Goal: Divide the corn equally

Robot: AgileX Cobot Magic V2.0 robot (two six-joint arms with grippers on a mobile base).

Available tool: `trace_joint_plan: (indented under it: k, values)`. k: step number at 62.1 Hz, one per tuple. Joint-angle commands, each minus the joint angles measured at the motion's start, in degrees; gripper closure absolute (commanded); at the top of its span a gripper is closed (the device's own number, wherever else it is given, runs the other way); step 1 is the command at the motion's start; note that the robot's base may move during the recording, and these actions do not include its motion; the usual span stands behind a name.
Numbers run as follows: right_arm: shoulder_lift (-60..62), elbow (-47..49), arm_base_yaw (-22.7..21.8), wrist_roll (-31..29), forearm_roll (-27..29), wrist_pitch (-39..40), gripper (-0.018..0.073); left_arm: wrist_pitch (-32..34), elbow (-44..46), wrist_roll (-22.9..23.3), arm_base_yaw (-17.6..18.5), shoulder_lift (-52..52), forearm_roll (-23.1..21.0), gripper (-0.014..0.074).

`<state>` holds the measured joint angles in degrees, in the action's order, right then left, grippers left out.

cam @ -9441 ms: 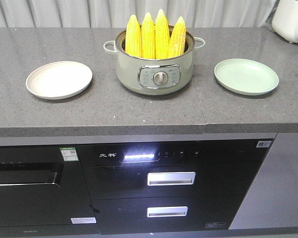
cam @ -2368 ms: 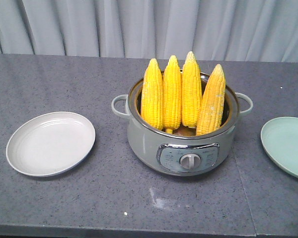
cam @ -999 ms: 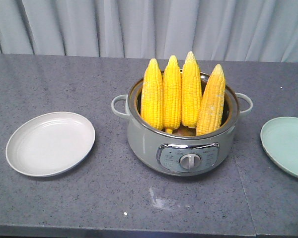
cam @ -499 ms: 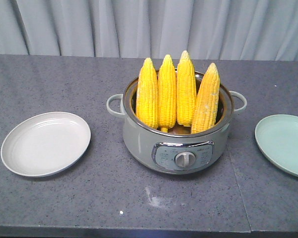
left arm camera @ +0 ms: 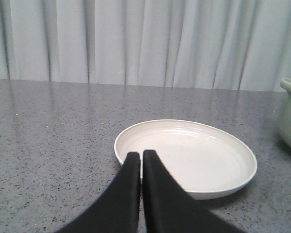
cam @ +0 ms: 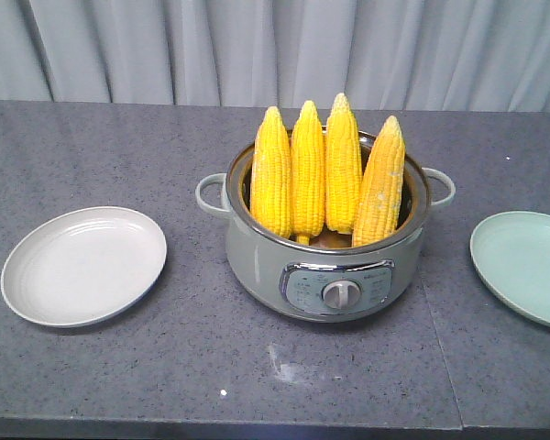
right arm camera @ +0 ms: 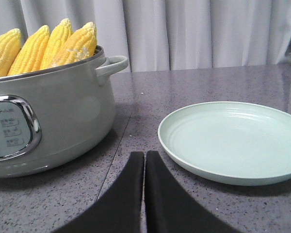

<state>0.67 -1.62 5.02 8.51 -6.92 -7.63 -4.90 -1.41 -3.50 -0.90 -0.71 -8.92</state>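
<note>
Standing corn in cooker, panel writing illegible

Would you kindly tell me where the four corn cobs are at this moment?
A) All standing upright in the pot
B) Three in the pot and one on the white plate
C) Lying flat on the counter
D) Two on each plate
A: all four corn cobs stand side by side, tips up, in the pot, while the white plate and the green plate hold nothing.

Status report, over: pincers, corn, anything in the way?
Left pincer and right pincer shut, holding nothing. Four corn cobs standing in pot. White plate, green plate bare; path clear.
</note>
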Motion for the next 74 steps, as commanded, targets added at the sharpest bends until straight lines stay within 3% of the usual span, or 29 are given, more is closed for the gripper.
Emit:
trace_joint_plan:
  k: [1,14,20,28,36,54,59,66,74]
  values:
    - [0.31,-1.07,-0.43,-0.28,-0.27,4.23,0.0561,3.94,1.29,0.03,-0.01,-0.8,-0.6,0.0602]
    - [0.31,-1.07,-0.43,-0.28,-0.27,4.28,0.0561,5.33,1.29,0.89,-0.01,-0.8,-0.81,0.0602]
    - [0.31,-1.02,-0.43,0.34,0.56,6.39,0.0561,6.3,1.29,4.7,-0.01,-0.8,-3.71,0.0602]
    - [0.31,-1.02,-0.43,9.96,10.21,13.32,0.0561,7.62,1.7,11.22,-0.01,-0.8,-7.67,0.0602]
    - [0.31,-1.02,-0.43,13.66,15.62,16.61,0.0561,9.2,1.7,12.61,-0.01,-0.8,-7.67,0.0602]
    - [0.31,-1.02,-0.43,13.48,15.63,16.52,0.0561,20.29,1.7,13.86,-0.01,-0.8,-7.63,0.0602]
    - [0.31,-0.96,-0.43,13.46,15.63,16.35,0.0561,22.81,1.7,16.69,-0.01,-0.8,-7.63,0.0602]
    - [0.31,0.47,-0.43,13.64,15.63,15.09,0.0561,22.74,2.89,23.17,-0.01,-0.8,-7.63,0.0602]
    - [-0.06,7.73,-0.43,12.23,14.47,7.63,0.0561,17.73,8.43,24.38,-0.01,-0.76,-6.01,0.0602]
